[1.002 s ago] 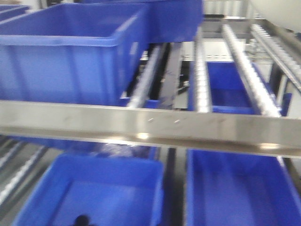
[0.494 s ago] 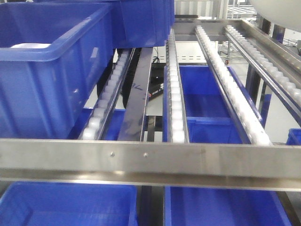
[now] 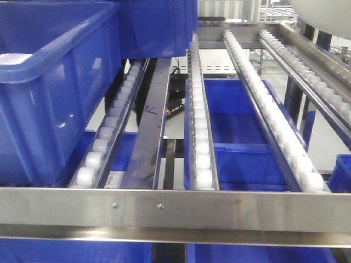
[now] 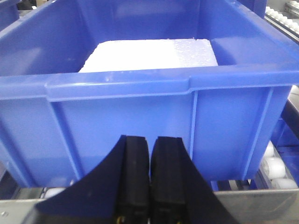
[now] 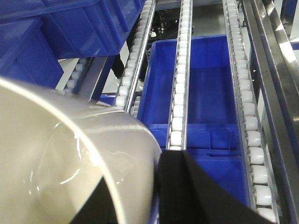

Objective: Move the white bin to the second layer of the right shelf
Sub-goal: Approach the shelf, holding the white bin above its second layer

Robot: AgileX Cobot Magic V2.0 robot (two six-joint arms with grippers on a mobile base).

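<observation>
Stainless steel fills the front view: a flow-rack level of long white roller tracks (image 3: 269,109) runs away from me, closed at 6 o'clock by a flat steel front bar (image 3: 247,208) with two small screws (image 3: 115,206). A large blue rectangular plastic crate (image 3: 49,98) sits on the rollers at 9 o'clock. The smooth cream-white plastic bin (image 3: 323,13) shows only as a pale curve at 1 o'clock, above the tracks and not touching them. An open blue crate on the level below (image 3: 236,126) shows through the gaps.

From the left wrist, my left pincer (image 4: 149,186) is at 6 o'clock, its two black fingers pressed together with nothing between them. Just beyond it stands the blue crate's wall (image 4: 140,121), with a white foam block (image 4: 149,53) inside at 12 o'clock.

From the right wrist, the cream-white plastic bin (image 5: 60,158) fills 7 to 9 o'clock. My right pincer (image 5: 156,186) is clamped on its wall, one black finger (image 5: 196,196) outside the rim. The roller tracks (image 5: 180,84) pass underneath towards 12 o'clock.
</observation>
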